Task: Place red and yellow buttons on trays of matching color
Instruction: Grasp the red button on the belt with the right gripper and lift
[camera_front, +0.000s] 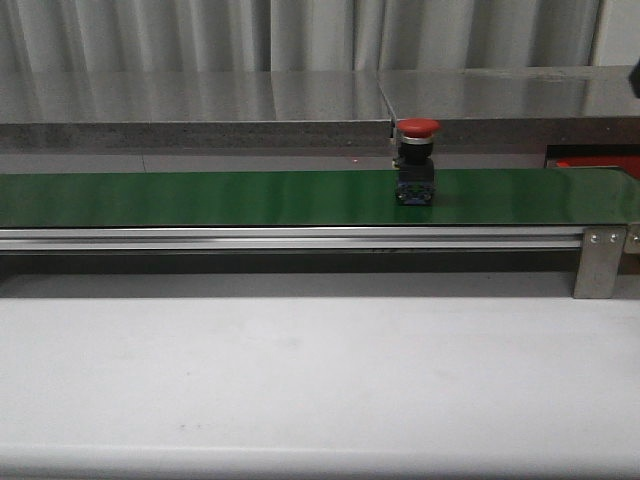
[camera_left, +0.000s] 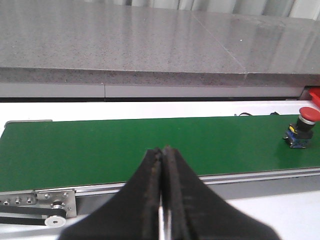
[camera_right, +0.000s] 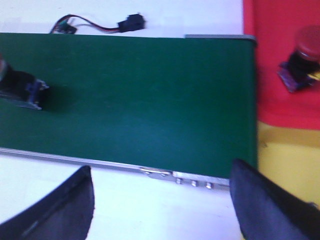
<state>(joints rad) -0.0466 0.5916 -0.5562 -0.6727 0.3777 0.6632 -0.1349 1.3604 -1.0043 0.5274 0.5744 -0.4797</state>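
While its two dark fingers (camera_left: 150, 200) press flat together with nothing between them, the left gripper (camera_left: 162, 195) hangs over the near rail of the green belt (camera_left: 125, 147). Ahead of it the belt runs crosswise, with a grey stone counter (camera_left: 150, 45) beyond. Far off to its right side, a red button (camera_left: 301, 126) stands upright on the belt, its mushroom cap on a dark body with a blue base.

The right gripper (camera_right: 160, 200) is spread wide and empty, its fingers (camera_right: 60, 210) hovering over the white table (camera_right: 125, 200) just short of the belt's end. Beyond that end lies a red tray (camera_right: 280, 60) bearing a second red button (camera_right: 302, 57), with a yellow tray (camera_right: 285, 160) adjoining it, nearer the gripper. Pale curtains (camera_front: 300, 35) hang behind the counter.
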